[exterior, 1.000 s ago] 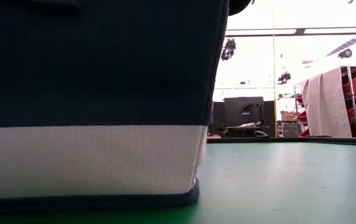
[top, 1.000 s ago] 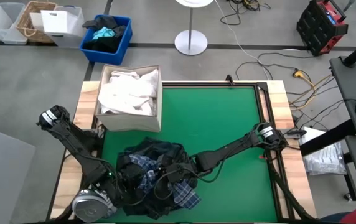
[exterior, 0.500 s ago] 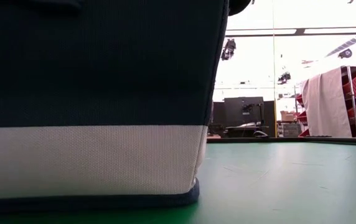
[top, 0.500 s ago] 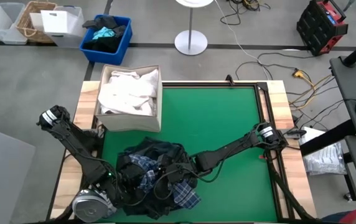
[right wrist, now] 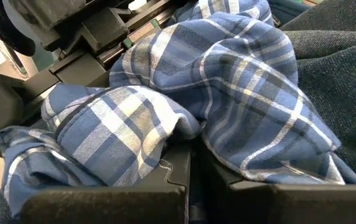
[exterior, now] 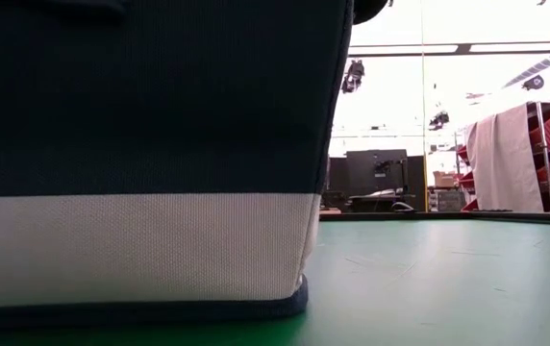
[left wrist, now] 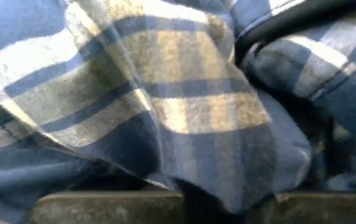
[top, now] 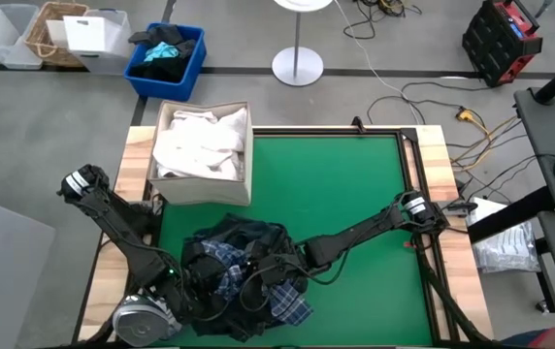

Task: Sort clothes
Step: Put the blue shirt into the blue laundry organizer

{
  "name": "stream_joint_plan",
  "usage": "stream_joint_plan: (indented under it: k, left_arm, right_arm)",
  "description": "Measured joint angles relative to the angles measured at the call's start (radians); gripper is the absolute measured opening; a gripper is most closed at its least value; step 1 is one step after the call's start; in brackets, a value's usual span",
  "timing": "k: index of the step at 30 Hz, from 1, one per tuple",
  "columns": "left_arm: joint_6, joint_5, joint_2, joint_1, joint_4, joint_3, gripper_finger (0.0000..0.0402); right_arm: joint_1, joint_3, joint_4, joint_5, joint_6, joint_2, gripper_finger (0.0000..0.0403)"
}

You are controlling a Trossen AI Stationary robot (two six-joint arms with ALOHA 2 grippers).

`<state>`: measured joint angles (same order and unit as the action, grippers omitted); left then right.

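At the near edge of the green felt table mat, both dark grippers are sunk into one heap of dark clothes, the left gripper from the left and the right gripper from the right, with the crumpled blue-white plaid shirt lying directly over the fingers of each. Whether either pair of fingers is parted or pinching cloth cannot be told, and no label or writing is legible anywhere. White garments fill the beige fabric bin at the mat's far left corner.
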<state>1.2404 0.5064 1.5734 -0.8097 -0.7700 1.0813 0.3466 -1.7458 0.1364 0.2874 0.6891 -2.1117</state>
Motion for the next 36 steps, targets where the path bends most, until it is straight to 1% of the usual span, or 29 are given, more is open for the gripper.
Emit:
stream_joint_plan:
  k: [4, 8, 12, 18, 22, 25, 27, 30, 33, 36]
  left_arm:
    - [-0.034, 0.016, 0.002, -0.008, -0.044, 0.058, 0.0000]
    - [-0.053, 0.027, 0.010, -0.016, -0.181, 0.183, 0.0000]
    - [-0.064, 0.029, 0.008, -0.017, -0.288, 0.260, 0.0000]
    - [-0.079, 0.035, 0.008, -0.018, -0.304, 0.296, 0.0000]
    - [-0.028, 0.032, 0.007, -0.019, -0.303, 0.296, 0.0009]
    - [-0.024, -0.005, 0.006, -0.018, -0.303, 0.297, 0.0037]
    - [-0.024, -0.037, 0.004, -0.018, -0.304, 0.301, 0.0064]
    - [-0.037, -0.091, 0.002, -0.018, -0.310, 0.323, 0.0116]
    - [-0.070, -0.102, 0.002, -0.019, -0.328, 0.355, 0.0171]
    - [-0.079, -0.102, 0.002, -0.019, -0.382, 0.392, 0.0218]
  right_arm:
    - [0.001, 0.000, 0.007, -0.007, -0.031, 0.021, 0.0012]
    - [0.011, 0.003, 0.035, -0.007, -0.080, 0.067, 0.0012]
    - [0.018, 0.003, 0.050, -0.003, -0.107, 0.113, 0.0012]
    - [0.020, 0.003, 0.083, -0.007, -0.112, 0.176, 0.0012]
    - [0.020, 0.003, 0.130, -0.008, -0.095, 0.219, 0.0014]
    - [0.021, 0.003, 0.178, -0.031, -0.087, 0.245, 0.0028]
    - [0.021, 0.002, 0.194, -0.057, -0.082, 0.258, 0.0047]
    - [0.021, 0.002, 0.226, -0.089, -0.071, 0.272, 0.0088]
    - [0.021, 0.002, 0.242, -0.117, -0.053, 0.279, 0.0135]
    - [0.021, 0.002, 0.268, -0.130, -0.034, 0.290, 0.0177]
